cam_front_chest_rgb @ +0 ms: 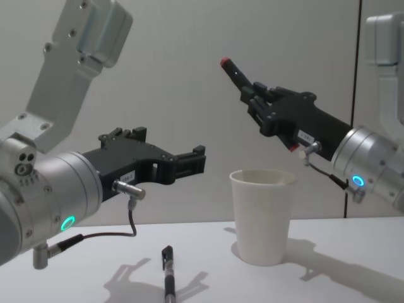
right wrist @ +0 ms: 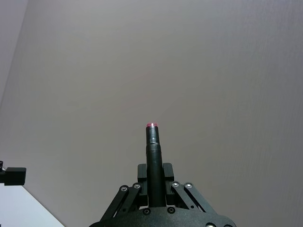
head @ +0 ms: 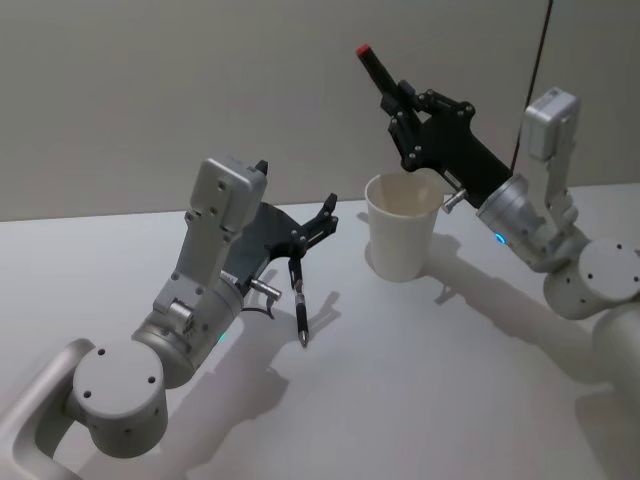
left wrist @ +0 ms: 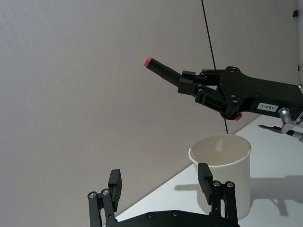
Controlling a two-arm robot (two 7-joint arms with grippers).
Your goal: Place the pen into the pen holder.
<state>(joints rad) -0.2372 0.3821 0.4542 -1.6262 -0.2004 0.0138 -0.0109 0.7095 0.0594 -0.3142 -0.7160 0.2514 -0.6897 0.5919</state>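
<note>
My right gripper (head: 402,100) is clenched around the pen (head: 378,68), around the middle of its barrel, so one red end sticks up and slants away toward my left. It hangs in the air above the pen holder (head: 402,240), which stands upright on the table (head: 450,380) with its mouth unobstructed.

The job now is to line things up. I judge the pen is too tilted to drop cleanly, so I would roll my wrist until the barrel is closer to vertical, with its lower end (also red, showing below my gripper (cam_front_chest_rgb: 255,104)) centred over the opening rather than over the rim. Then I would descend until that end is well inside before letting go. A paper cup is light, and a pen taller than it could tip it if it strikes the wall hard.

My left gripper (left wrist: 160,178) hovers with its fingers spread, off to the cup's left, above a second pen (head: 298,305) lying on the table.
</note>
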